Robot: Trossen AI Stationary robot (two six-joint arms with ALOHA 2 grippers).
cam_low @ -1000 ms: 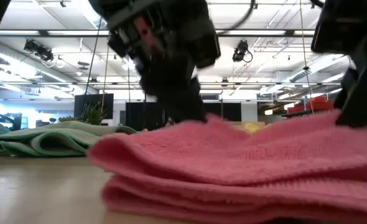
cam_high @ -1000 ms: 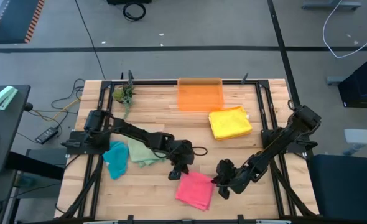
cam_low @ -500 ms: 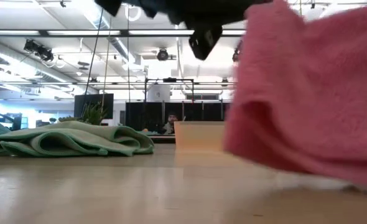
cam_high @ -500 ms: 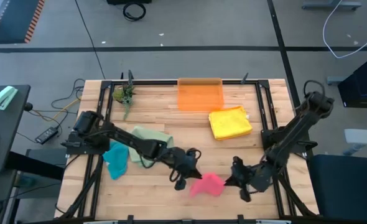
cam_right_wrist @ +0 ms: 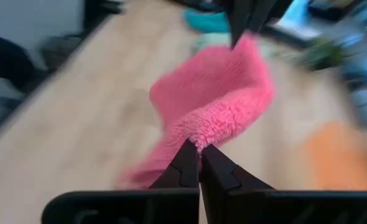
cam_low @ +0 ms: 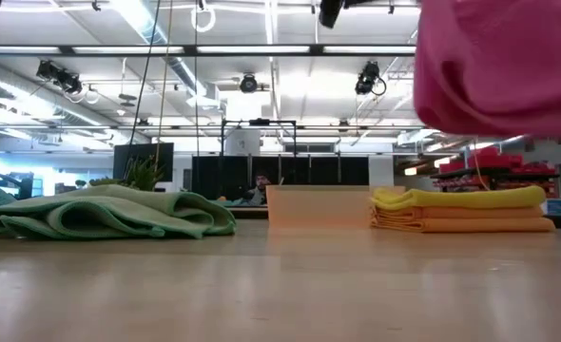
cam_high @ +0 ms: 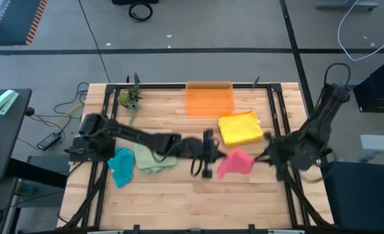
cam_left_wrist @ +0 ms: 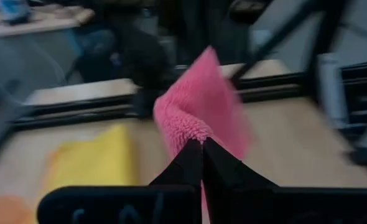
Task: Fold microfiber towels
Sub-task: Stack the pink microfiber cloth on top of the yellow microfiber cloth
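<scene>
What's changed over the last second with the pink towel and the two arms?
The pink towel, folded flat near the table's front edge a second ago, is now lifted clear and carried toward the middle, beside the yellow towel. The left gripper and right gripper are each shut on one end, with both arms swung back from the front. The green towel, teal towel and orange bin have not moved.

Pink towel [cam_high: 235, 163] bunched, lifted clear of table, hanging near table middle, slightly toward right edge; fluffy pile visible. Yellow towel [cam_high: 240, 127] folded flat, neat stack, toward far right part of table. Sage green towel [cam_high: 154, 158] crumpled in loose folds, toward left edge. Teal towel [cam_high: 121, 166] crumpled, just beside green one, nearer left edge.
</scene>
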